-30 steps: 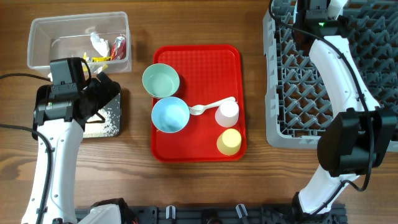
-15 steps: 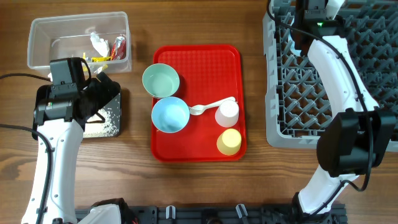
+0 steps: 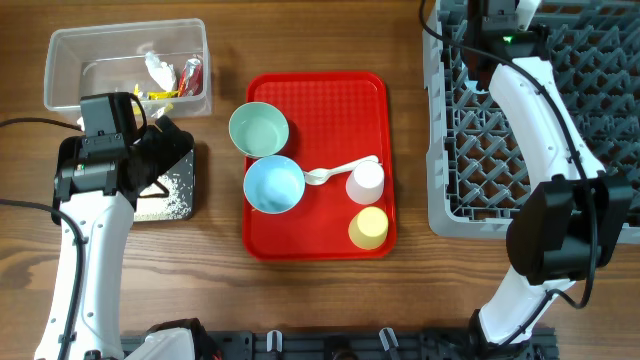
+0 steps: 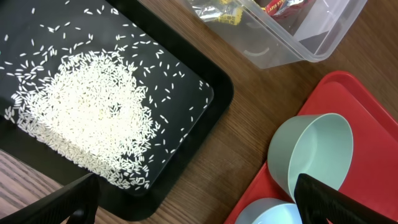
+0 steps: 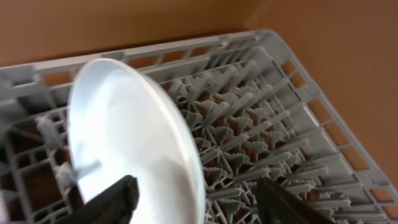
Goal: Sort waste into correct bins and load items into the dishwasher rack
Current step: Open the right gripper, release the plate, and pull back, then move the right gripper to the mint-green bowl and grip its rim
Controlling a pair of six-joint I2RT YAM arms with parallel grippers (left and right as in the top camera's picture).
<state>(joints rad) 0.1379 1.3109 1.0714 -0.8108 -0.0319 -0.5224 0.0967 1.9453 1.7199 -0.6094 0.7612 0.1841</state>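
Right tool (image 5: 198,186), fingers apart, flanks the pale blue plate (image 5: 124,130), propped on edge so the dishwasher rack (image 5: 261,118) pegs keep it upright. Left tool (image 4: 198,183), wide apart and empty, hangs over the black tray (image 4: 219,106) of rice (image 4: 81,118). The mint bowl (image 3: 259,129), blue bowl (image 3: 273,185), white cup (image 3: 366,182) and yellow cup (image 3: 368,228) wait on the red tray (image 3: 330,100). The plate's foot is cut off and the fork is unseen.

Entry one: left arm (image 3: 90,215), raised from the near table edge and bent at the elbow, wrist turned downward. The left gripper (image 4: 199,208) is seen with fingers spread fully wide.
Entry two: right arm (image 3: 540,120), stretched far forward. The right gripper (image 5: 199,202) is seen with fingers parted.
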